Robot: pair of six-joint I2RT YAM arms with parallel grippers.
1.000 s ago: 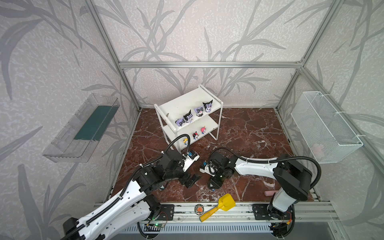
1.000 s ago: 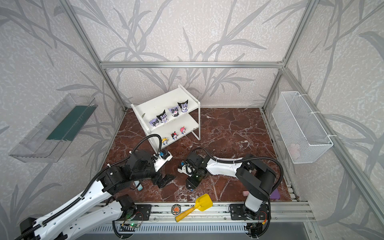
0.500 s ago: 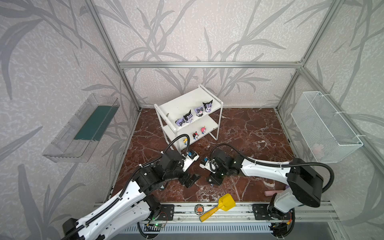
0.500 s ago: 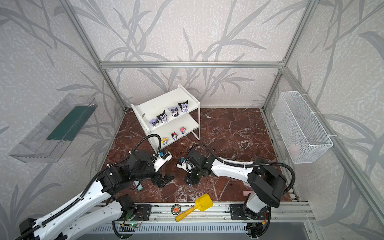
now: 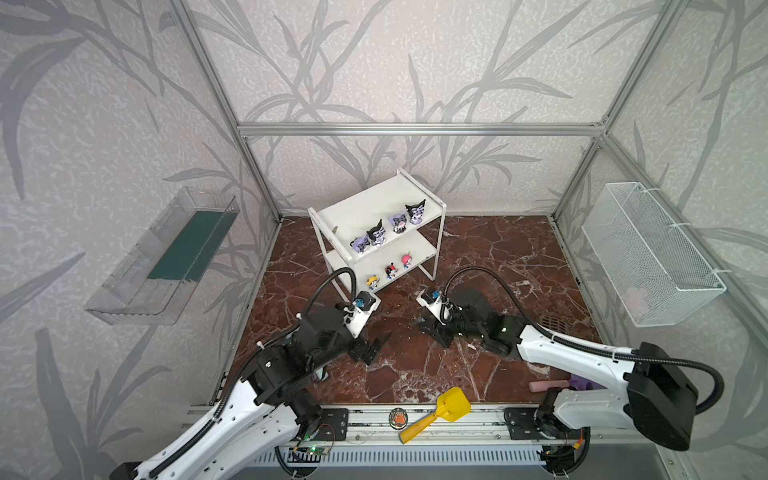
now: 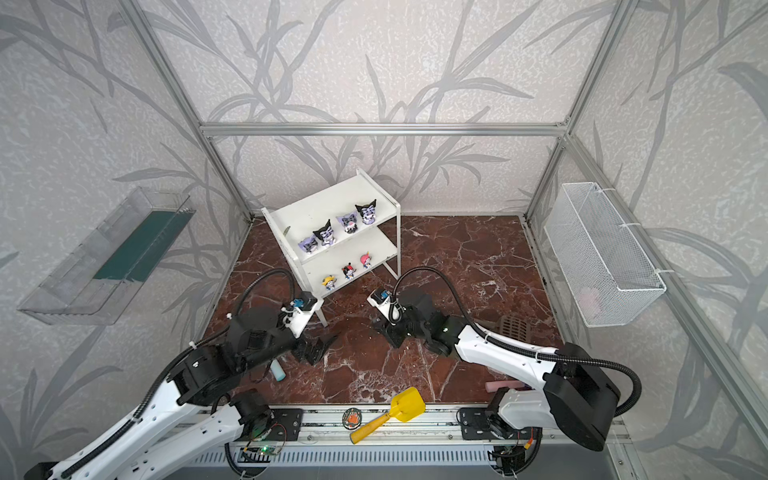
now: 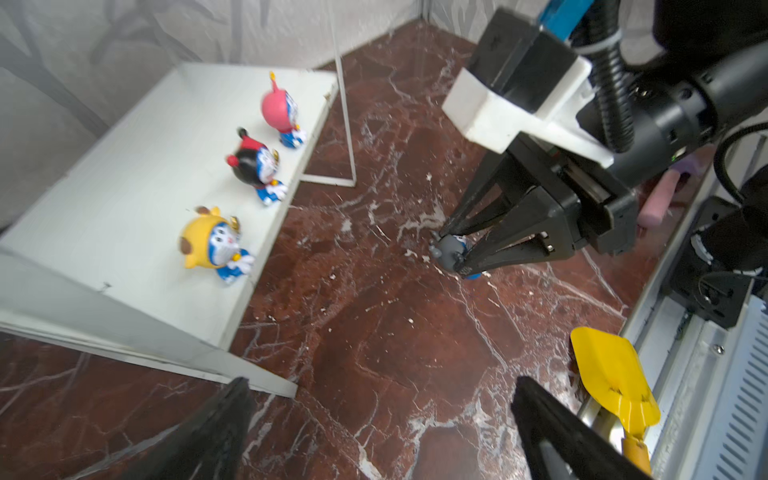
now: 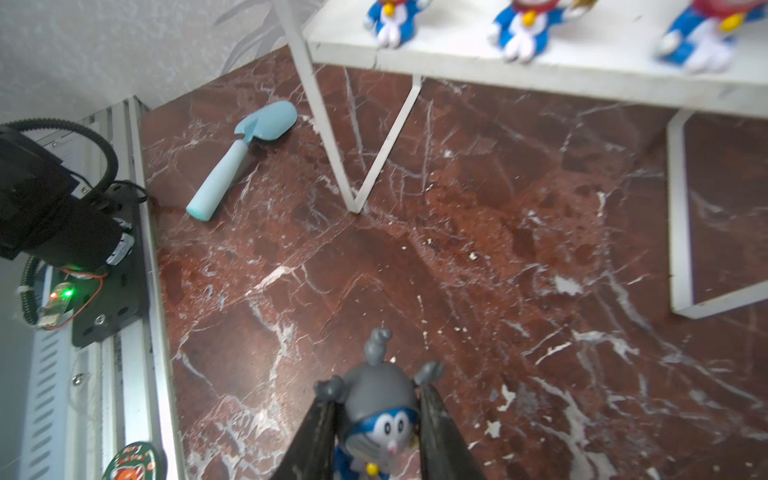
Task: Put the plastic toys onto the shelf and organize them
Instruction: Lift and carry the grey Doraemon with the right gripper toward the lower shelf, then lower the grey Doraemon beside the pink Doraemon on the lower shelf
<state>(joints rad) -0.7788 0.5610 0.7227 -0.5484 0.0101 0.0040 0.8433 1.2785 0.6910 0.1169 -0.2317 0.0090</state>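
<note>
Right end effector (image 8: 378, 405) grips the grey-headed toy (image 8: 380, 395) narrowly, well above the surface (image 8: 498, 249); contact unclear. Both top views hide that toy. Left end effector (image 7: 382, 384) gapes wide, empty. Seven other toys (image 5: 376, 235) stand on the shelf (image 5: 361, 210).

White two-tier shelf (image 5: 357, 210): upper board, four purple-black eared figurines (image 5: 376, 232) in a row; lower board, three small figurines (image 5: 390, 271), upright, heads yellow, red-black, pink. One grey-headed figurine (image 8: 380, 399), off-shelf, pinched in right gripper (image 8: 378, 392).
</note>
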